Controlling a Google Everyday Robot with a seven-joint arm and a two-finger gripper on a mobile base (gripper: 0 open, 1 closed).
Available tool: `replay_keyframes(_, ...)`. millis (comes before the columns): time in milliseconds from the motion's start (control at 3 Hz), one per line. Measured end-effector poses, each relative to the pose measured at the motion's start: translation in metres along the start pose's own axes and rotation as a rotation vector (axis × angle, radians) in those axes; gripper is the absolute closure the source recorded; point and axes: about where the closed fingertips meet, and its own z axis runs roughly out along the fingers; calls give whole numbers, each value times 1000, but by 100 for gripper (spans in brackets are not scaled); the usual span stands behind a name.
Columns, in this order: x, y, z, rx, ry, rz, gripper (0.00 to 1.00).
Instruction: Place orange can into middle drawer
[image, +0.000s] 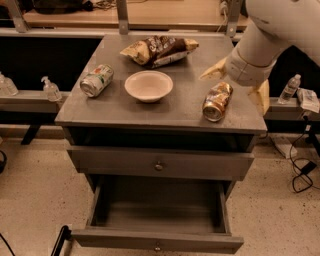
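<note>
The orange can (217, 101) lay just beside the gripper (234, 91), at its 8 o'clock; its fingers were spread wide. The middle drawer (159, 212) stood open, floor bare.

Orange can (217, 101) on side, cabinet top (125, 109); middle drawer (125, 239) open; end effector (236, 84) beside can, spread.

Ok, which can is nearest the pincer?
The orange can, right of the bowl; the open pincer hovers by it. The green can lies left of the bowl.
</note>
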Motion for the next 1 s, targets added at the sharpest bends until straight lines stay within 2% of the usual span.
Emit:
replay_keyframes(333, -5, -20, 24, -8, -53, -136, 0)
replay_keyframes(667, -7, -30, 42, -20, -100, -202, 0)
replay_keyframes(1000, -9, -34, 55, -38, -129, -234, 15)
